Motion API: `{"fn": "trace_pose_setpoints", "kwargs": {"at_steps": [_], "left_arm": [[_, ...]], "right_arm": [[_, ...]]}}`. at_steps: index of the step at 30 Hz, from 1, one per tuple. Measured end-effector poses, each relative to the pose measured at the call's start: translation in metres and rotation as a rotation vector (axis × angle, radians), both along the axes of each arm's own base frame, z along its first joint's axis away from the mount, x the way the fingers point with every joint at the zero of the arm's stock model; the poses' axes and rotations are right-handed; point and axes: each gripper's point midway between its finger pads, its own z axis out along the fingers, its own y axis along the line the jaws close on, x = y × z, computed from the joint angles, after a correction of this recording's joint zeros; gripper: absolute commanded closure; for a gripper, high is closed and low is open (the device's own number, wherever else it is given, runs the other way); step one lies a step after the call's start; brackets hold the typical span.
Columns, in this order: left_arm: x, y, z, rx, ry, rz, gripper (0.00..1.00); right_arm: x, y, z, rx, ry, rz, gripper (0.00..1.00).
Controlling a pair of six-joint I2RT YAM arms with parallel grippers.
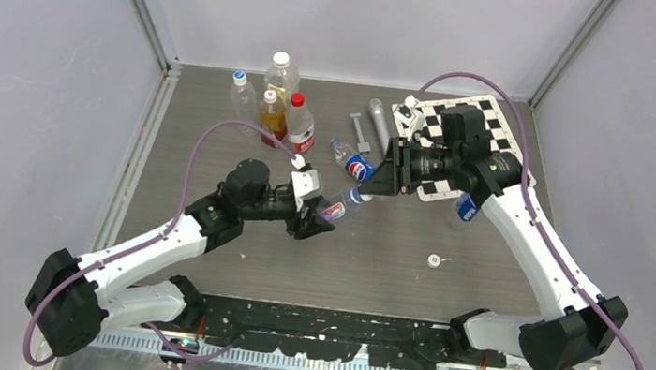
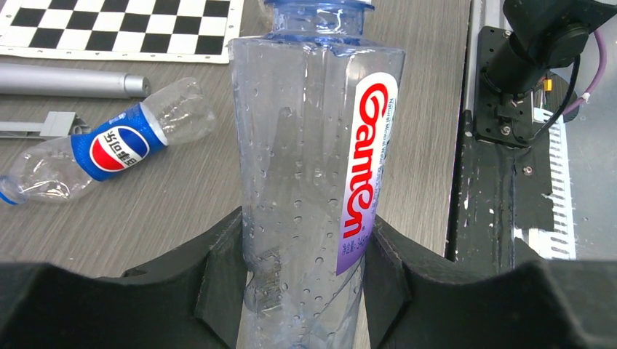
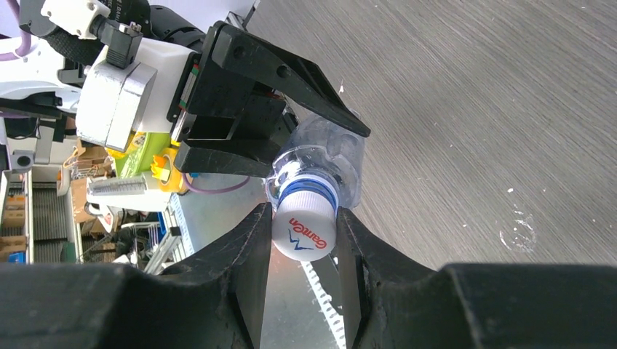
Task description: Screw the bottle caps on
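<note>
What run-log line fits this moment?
left claw: shut on Ganten bottle | right claw: shut on white cap at bottle mouth | loose cap: on table

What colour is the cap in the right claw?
White cap, red lettering; right wrist view.

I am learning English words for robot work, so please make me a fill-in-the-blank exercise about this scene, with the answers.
1. The bottle in the left gripper bears the red word ____.
2. The right gripper pinches a cap whose colour is ____.
3. The Pepsi bottle lies on its ____ on the table.
Answers: Ganten; white; side.
</note>
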Motion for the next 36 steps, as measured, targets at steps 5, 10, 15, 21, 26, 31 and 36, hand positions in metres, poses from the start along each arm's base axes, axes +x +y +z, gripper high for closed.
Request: {"fn": "trace_pose_setpoints", "kwargs": {"at_steps": [5, 10, 15, 21, 26, 31, 36], "left_arm": [[0.003, 0.000, 0.003, -0.012, -0.009, 0.008, 1.00], [0.004, 0.000, 0.005, -0.016, -0.013, 0.007, 1.00], [0.005, 0.000, 0.005, -0.017, -0.015, 0.010, 1.00], [0.006, 0.000, 0.004, -0.017, -0.012, 0.008, 1.00], [0.006, 0.000, 0.003, -0.015, -0.008, 0.009, 1.00], [0.005, -0.001, 0.006, -0.018, -0.005, 0.000, 1.00], [0.002, -0.001, 0.004, -0.015, 0.009, -0.014, 1.00]], "right_arm": [[0.007, -0.001, 0.004, 0.016, -0.011, -0.020, 0.99], [0.009, 0.001, 0.007, 0.029, -0.017, -0.024, 0.99], [0.010, 0.001, 0.010, 0.038, -0.031, -0.026, 0.99], [0.007, 0.003, 0.015, 0.060, -0.040, -0.008, 0.99], [0.003, 0.003, 0.014, 0.065, -0.029, 0.009, 0.99], [0.000, 0.002, 0.011, 0.063, -0.020, 0.016, 0.99], [0.001, 0.001, 0.006, 0.054, -0.009, 0.009, 0.99]]}}
